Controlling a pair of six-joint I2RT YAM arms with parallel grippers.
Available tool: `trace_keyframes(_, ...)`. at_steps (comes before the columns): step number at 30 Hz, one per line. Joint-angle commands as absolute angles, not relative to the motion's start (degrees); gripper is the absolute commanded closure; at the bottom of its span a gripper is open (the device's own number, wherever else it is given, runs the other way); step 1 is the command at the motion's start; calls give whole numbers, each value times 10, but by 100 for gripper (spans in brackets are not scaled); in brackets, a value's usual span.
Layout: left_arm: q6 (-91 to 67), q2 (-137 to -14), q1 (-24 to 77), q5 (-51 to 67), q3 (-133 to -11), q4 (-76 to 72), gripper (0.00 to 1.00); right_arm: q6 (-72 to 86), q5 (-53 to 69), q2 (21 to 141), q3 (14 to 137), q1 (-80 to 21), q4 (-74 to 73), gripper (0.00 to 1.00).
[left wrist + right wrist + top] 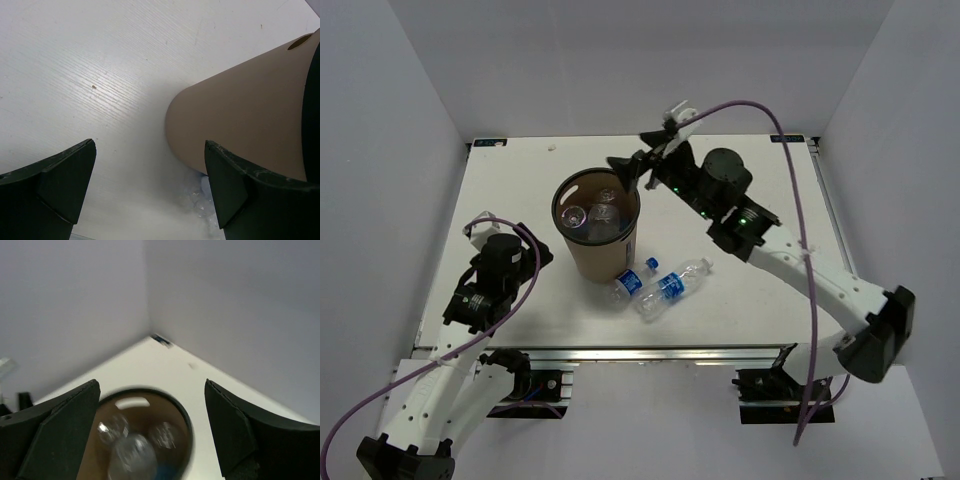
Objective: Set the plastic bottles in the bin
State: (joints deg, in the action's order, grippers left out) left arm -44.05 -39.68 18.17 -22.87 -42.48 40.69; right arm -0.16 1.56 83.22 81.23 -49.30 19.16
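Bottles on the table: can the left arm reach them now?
Probably, but not straight: the bin stands partly between the open left gripper and the two bottles lying at its foot. Going round the bin's near side looks free.

Bin (603,258) is cardboard brown with a dark rim, and it's brown inside too. The bottles (670,285) are clear and crinkly, with blue labels and blue caps. Bench (100,75) is white with faint wood-grain streaks. Cables (792,190) are purple, walls (620,60) a pale greyish lilac.
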Motion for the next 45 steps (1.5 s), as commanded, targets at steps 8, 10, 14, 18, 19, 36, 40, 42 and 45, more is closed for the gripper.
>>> trace_keyframes(8,-442,-395,183,-208,-418,398,2,384,-269,657,535,-459,-168,11)
trace_keyframes(10,-442,-393,183,-201,-415,395,2,440,-279,650,504,-458,-166,11)
trace_keyframes(14,-441,-395,183,-200,-417,395,2,475,-280,683,480,-453,-177,11)
trace_keyframes(18,-445,-389,183,-207,-418,403,2,507,-270,728,470,-449,-171,11)
trace_keyframes(19,-445,-387,183,-211,-417,403,2,510,-266,732,462,-449,-166,11)
trace_keyframes(36,-432,-413,182,-207,-425,410,2,-499,227,727,567,-447,-226,11)
trace_keyframes(40,-436,-422,182,-231,-432,432,2,-632,224,780,691,-448,-361,11)
trace_keyframes(42,-440,-422,182,-237,-432,432,2,-733,248,802,737,-448,-458,11)
trace_keyframes(45,-446,-420,183,-250,-446,445,2,-789,242,819,751,-440,-564,11)
